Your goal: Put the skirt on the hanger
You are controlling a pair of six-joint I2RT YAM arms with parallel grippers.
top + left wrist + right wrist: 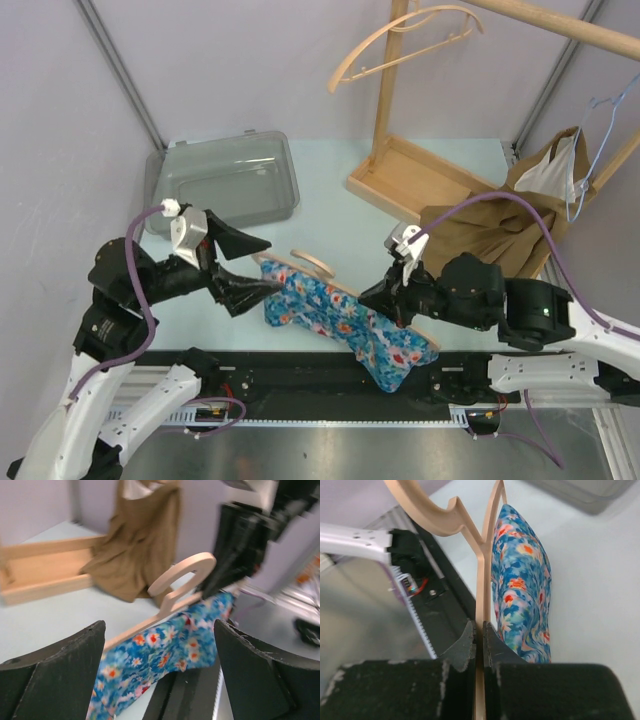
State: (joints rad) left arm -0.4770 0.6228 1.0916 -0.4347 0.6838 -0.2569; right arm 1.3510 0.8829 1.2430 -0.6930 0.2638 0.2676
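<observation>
skirt: floral skirt (340, 320) held up above the desk (330, 200) at 6 o'clock, near edge, lying along the wooden hanger (312, 262)
right end effector (478, 635): pinching the hanger bar at the skirt's 3 o'clock end
left end effector (268, 265): spread wide, holding nothing, at the skirt's 9 o'clock end
progress: looks nearly done, skirt seems draped over the bar; can't tell if it is secured
left: probably check seating, release the hanger

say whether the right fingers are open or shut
Shut: the right fingers pinch the wooden bar of the hanger, with the skirt right beside it.
</observation>
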